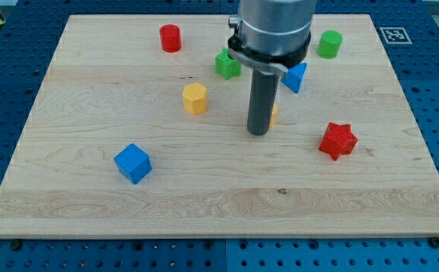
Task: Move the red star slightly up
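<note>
- Fingers: none fitted; the arm ends in a straight dark rod, so no wide, narrow or holding state applies. The rod's lower end, my tip (258,133), rests on the board near its middle, touching no block that can be seen clearly, well apart from the red star and to the view's left of it.
- Tabletop (204,204): pale wooden board on a blue perforated base, carrying all blocks; a printed marker (392,34) sits at its top right corner.
- Arm housing (272,30): grey cylinder entering from the view's top, hiding part of the board behind it.
- Blue cube (133,163): lower left, alone.
- Red star (337,140): the task's block, at the view's right, lower than most others, with bare board above it. Judged: the tip would need to come round below the star to push it upward; that approach is not yet made.
- Blue block (298,76): wedge-like, partly behind the arm.
- Green block (227,64): star-like, just left of the arm.
- Green cylinder (329,44): top right.
- Red cylinder (171,38): top left of centre.
- Yellow hexagonal block (195,98): left of the rod.
- Orange sliver (274,115): a block just behind the rod, shape hidden.
</note>
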